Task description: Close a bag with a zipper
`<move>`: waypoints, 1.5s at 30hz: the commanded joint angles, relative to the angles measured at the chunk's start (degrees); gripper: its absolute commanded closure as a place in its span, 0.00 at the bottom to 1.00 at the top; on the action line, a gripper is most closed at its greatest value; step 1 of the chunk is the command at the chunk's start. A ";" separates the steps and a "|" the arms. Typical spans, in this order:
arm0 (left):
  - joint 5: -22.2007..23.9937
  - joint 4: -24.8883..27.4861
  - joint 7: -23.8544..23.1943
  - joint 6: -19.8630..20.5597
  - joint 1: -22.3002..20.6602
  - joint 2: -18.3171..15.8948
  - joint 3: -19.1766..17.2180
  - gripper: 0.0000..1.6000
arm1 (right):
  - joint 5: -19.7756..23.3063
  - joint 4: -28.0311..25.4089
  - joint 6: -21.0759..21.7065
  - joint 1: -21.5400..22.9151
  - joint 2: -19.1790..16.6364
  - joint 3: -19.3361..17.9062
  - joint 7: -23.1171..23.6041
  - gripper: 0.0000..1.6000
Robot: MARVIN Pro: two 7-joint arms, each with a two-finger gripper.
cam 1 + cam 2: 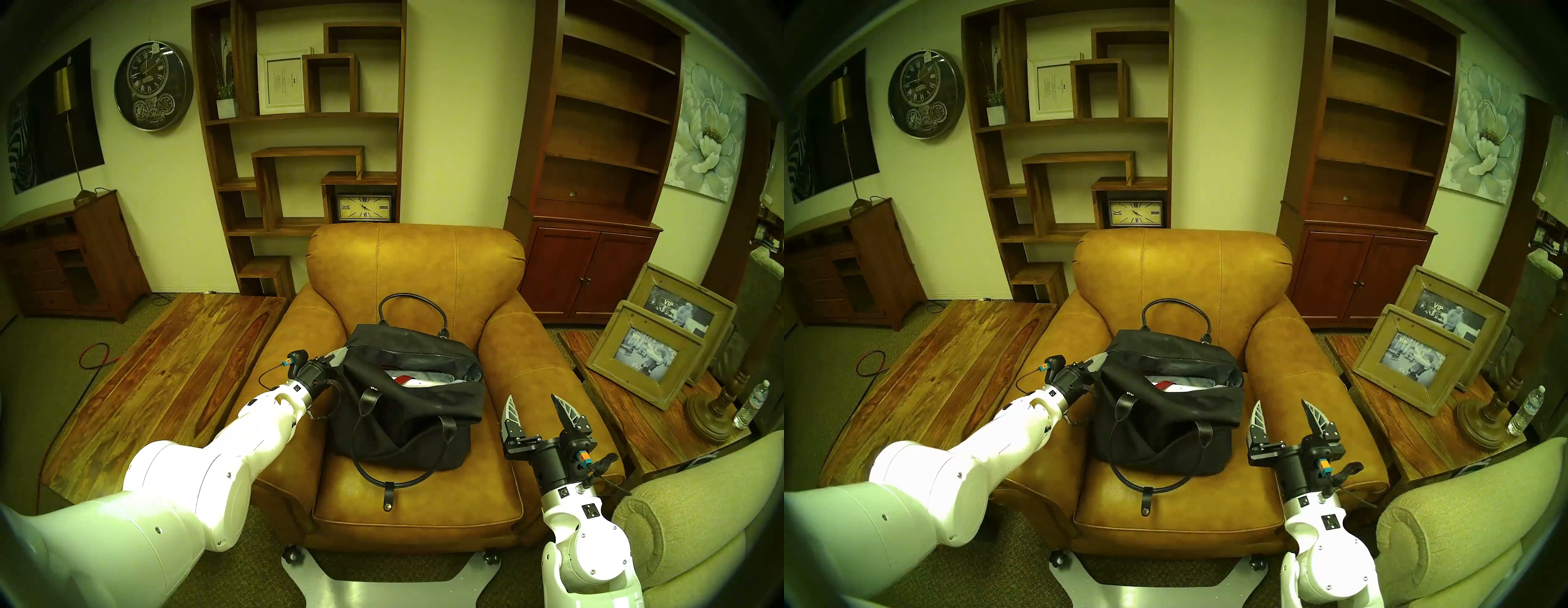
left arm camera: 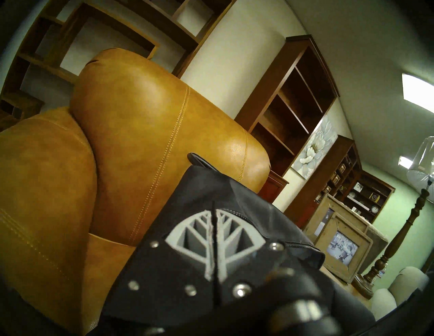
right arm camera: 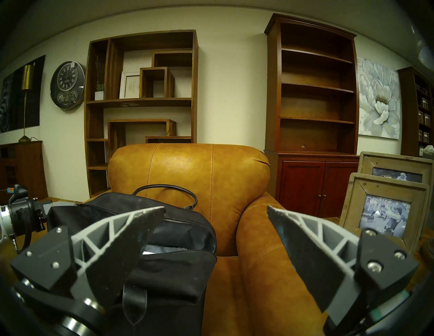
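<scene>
The black fabric bag [image 1: 407, 429] sits on the armchair seat, its top gaping and showing clothes inside. Its zipper [image 1: 424, 349] runs along the top and stands open; the pull does not show. One handle leans on the chair back and the other hangs over the front. My left gripper [image 1: 339, 354] is at the bag's left end, shut, and in the left wrist view the left gripper [image 2: 214, 211] pinches a thin dark edge of the bag [image 2: 211, 185]. My right gripper [image 1: 532, 401] hovers open just to the right of the bag, holding nothing, its fingers [image 3: 131, 234] wide apart.
The tan leather armchair [image 1: 415, 271] hems the bag in with its arms and back. A side table [image 1: 636, 407] to the right holds two picture frames, a lamp base and a water bottle [image 1: 753, 403]. A beige sofa arm [image 1: 700, 509] is close to my right arm. A wooden table [image 1: 169, 373] stands left.
</scene>
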State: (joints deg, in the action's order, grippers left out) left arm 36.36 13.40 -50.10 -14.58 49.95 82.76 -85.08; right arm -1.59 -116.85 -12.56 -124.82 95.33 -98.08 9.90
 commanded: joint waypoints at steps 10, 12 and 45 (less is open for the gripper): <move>-4.90 6.83 -0.64 -0.66 -4.55 1.20 4.38 1.00 | 0.06 -0.85 -0.28 0.40 -0.01 0.01 -0.03 0.00; -5.89 7.37 -0.45 -1.21 -4.78 0.59 5.09 1.00 | 0.06 -0.82 -0.28 0.40 -0.01 0.01 -0.03 0.00; -25.00 23.14 -2.04 -0.38 -6.75 -8.05 16.37 1.00 | 0.07 -0.68 -0.34 0.50 -0.05 0.01 -0.03 0.00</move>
State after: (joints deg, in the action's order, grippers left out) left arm 13.21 30.73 -51.05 -16.24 46.17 76.24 -70.05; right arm -1.59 -116.36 -12.56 -124.74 95.28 -98.08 9.90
